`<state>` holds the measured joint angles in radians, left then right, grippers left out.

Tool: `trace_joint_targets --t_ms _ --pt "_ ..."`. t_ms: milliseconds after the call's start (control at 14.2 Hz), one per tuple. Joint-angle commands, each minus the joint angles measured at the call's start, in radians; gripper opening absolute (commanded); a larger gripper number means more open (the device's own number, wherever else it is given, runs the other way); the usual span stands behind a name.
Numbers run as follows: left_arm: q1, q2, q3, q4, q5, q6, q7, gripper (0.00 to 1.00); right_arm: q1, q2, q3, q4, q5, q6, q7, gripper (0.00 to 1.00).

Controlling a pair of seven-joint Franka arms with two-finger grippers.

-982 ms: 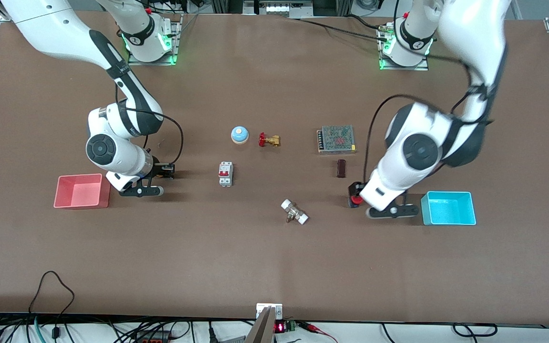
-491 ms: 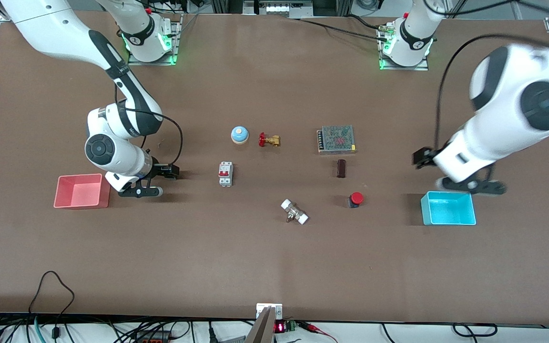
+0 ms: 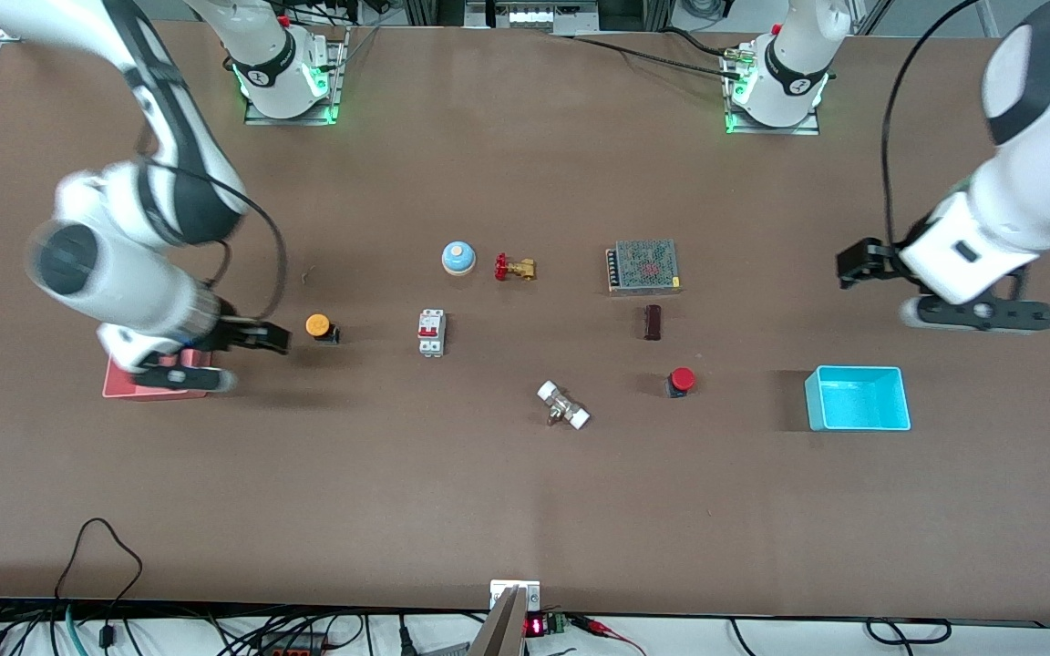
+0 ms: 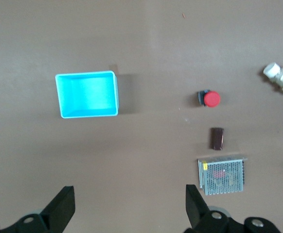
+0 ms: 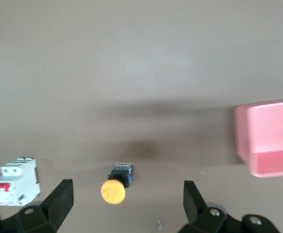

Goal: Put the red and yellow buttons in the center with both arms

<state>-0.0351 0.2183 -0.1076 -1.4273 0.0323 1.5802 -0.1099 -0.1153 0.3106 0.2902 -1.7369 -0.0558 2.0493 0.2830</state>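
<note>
Buttons are set apart on the surface [image 3: 525,510]: the yellow button [image 3: 317,326] near the pink bin [image 3: 115,390], the red button [image 3: 681,380] toward the cyan bin [image 3: 857,398]. The right claw [image 5: 125,209] is held released above the surface beside the pink bin; the left claw [image 4: 130,209] is spread empty above bare surface.

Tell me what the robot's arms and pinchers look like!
Both are big, shiny white arms with black bands at the joints and black cables looping alongside. The left arm and right arm each end in a black end effector with two flat fingers, seen close up in the wrist views. Green lights glow at their bases.
</note>
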Motion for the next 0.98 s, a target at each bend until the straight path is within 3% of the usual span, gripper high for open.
trace_joint_targets --t_ms 0,140,351,421,702,912 --pt "0.026 0.024 -0.006 0.058 -0.006 -0.031 0.010 1.00 -0.026 -0.100 -0.045 0.075 0.024 -0.156 -0.007 1.00" --pt "0.032 -0.055 -0.009 -0.029 -0.003 -0.037 0.026 1.00 -0.026 -0.145 -0.063 0.143 0.010 -0.291 -0.010 1.00" --pt "0.076 -0.280 -0.017 -0.385 -0.003 0.237 0.026 1.00 -0.024 -0.189 -0.107 0.203 0.016 -0.423 -0.060 1.00" --pt "0.075 -0.299 -0.017 -0.404 -0.003 0.239 0.026 1.00 -0.026 -0.188 -0.127 0.210 0.024 -0.425 -0.070 1.00" --pt "0.078 -0.238 -0.017 -0.262 -0.008 -0.036 0.026 1.00 -0.026 -0.171 -0.149 0.214 0.048 -0.409 -0.084 1.00" --pt "0.075 -0.238 -0.017 -0.262 -0.012 0.027 0.027 1.00 -0.018 -0.171 -0.148 0.214 0.050 -0.413 -0.088 1.00"
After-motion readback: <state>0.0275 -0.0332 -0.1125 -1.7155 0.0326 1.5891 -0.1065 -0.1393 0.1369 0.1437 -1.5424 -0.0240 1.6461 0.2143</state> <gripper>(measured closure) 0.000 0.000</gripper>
